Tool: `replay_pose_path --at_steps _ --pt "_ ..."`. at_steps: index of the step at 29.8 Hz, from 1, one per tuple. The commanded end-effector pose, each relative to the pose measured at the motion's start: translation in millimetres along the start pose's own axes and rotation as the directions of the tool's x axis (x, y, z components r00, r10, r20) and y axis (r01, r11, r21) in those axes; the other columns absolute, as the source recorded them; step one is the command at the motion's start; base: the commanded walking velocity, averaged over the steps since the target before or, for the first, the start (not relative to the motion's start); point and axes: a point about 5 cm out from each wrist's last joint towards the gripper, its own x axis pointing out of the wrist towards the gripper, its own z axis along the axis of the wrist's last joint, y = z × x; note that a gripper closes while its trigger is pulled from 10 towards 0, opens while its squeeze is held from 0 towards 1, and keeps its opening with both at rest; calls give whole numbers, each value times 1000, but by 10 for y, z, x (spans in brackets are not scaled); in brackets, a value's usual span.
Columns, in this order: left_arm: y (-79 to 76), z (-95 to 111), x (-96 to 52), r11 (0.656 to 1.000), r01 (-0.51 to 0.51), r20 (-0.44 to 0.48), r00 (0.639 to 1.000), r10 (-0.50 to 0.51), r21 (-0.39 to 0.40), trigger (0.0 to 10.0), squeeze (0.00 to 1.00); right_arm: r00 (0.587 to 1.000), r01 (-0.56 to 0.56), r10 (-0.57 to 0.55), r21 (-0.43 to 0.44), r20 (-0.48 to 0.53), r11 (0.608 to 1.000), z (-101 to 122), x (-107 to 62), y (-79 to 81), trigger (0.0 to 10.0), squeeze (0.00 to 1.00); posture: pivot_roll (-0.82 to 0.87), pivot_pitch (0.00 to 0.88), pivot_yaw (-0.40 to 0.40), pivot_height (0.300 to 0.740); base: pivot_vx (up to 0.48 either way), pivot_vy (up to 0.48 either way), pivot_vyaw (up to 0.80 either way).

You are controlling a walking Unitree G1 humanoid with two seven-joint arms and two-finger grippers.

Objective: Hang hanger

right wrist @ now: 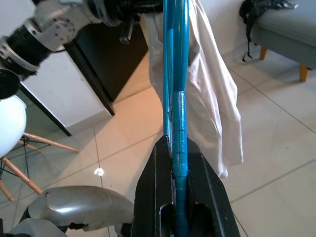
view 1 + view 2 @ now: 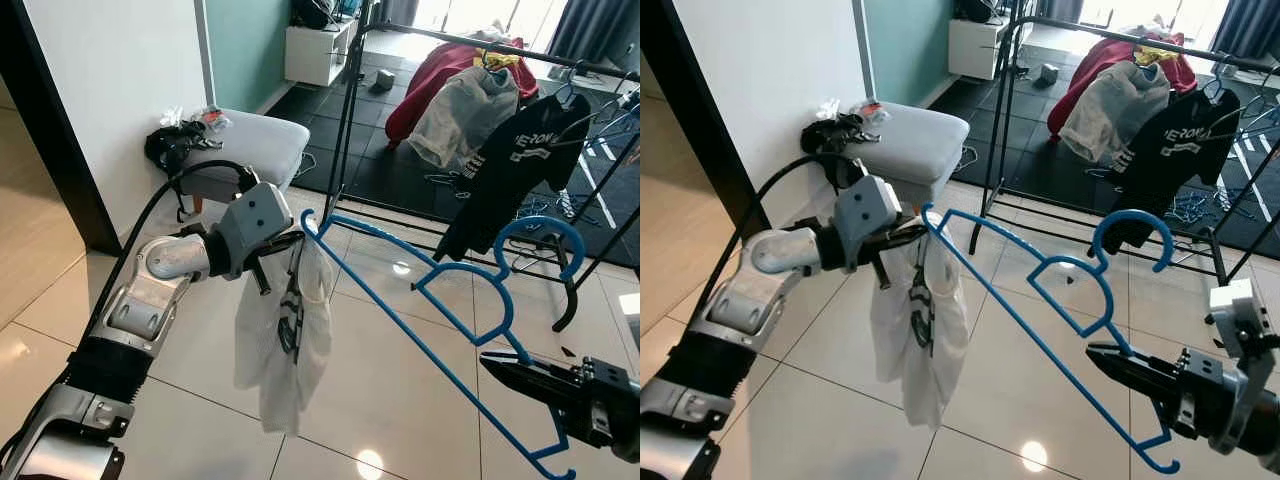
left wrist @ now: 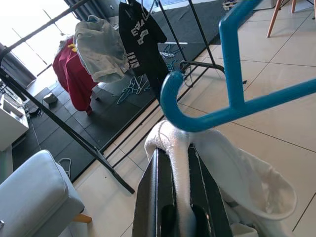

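One blue hanger [image 2: 440, 330] is held level between two tools, well short of the black clothes rack [image 2: 470, 45] beyond: the right tool [image 2: 500, 368] is clamped on its shoulder arm beside the hook, the left tool [image 2: 285, 245] is closed on the single white garment [image 2: 280, 340] hanging from that tool, not yet on the hanger.

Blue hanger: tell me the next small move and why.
Probably bring the blue hanger's free end into the white garment's neck. The right gripper is shut on the hanger's shoulder arm and the left gripper pinches the white garment beside its far end, while the hook points at the rack but hangs short of the rail.
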Motion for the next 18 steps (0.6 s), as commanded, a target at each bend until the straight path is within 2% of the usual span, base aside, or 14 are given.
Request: replay_pose_path --at_steps 1,7,18 --pt "59 94 -19 1000 -6 26 1000 6 29 10000 0 1000 14 -14 11 -23 1000 -50 9 11 10000 0 -67 106 -39 740 0 0 0" --pt "96 167 -30 999 -17 46 999 15 38 10000 0 997 36 -35 21 -64 999 -169 65 -9 10000 0 -62 104 -42 740 0 0 0" --pt "133 282 -38 998 -33 82 996 29 48 10000 0 992 98 -97 -1 -84 995 -203 164 -105 10000 0 -58 98 -43 740 0 0 0"
